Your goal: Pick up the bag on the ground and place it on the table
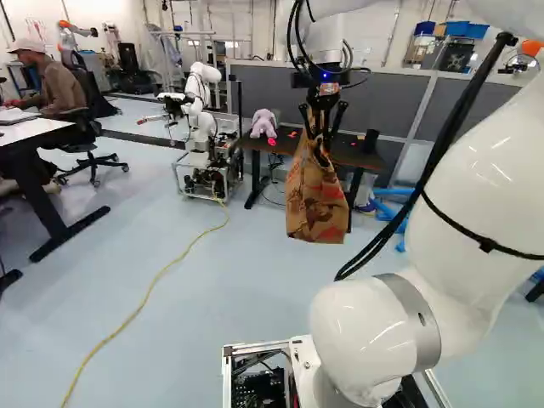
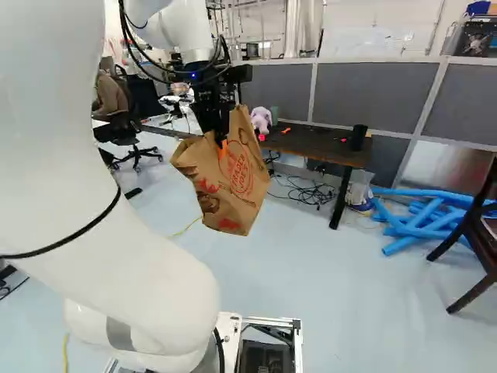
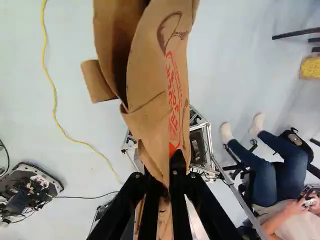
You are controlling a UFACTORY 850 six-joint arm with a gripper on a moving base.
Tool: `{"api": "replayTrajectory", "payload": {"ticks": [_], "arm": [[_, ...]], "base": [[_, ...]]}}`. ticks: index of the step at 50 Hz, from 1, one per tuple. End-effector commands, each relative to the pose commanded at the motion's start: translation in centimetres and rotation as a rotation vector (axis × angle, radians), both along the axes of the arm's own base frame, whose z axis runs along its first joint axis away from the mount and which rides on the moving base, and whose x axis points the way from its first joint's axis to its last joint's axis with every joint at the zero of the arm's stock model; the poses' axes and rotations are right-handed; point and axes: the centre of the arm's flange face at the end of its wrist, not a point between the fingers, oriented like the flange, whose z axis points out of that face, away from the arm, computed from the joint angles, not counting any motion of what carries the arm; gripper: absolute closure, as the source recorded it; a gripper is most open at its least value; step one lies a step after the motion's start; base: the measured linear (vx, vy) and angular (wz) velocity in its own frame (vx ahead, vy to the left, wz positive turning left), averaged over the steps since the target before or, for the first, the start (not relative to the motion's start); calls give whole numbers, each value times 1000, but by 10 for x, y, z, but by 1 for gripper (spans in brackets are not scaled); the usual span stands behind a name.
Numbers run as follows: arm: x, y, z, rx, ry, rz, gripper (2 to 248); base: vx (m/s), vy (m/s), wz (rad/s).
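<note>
A brown paper bag (image 2: 237, 186) hangs base-down above the floor (image 2: 357, 303), on the near side of the dark worktop (image 2: 322, 148), its long axis nearly upright, slightly tilted, its upper part pinched between the black tool's (image 1: 321, 146) two fingers.

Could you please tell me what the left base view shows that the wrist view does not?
Only left base view: dark table, plush toy, black cup, blue tubes.
Only wrist view: a yellow item, too unclear to name.
Both: paper bag in the tool, yellow cord.
</note>
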Motion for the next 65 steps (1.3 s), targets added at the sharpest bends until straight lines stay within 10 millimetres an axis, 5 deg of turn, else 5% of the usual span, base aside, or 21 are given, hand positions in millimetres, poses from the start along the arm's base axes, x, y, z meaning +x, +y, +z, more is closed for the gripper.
{"api": "replayTrajectory", "payload": {"ticks": [65], "arm": [[0,0,0,0,0,0,223]], "base": [[72,-31,-157]]}}
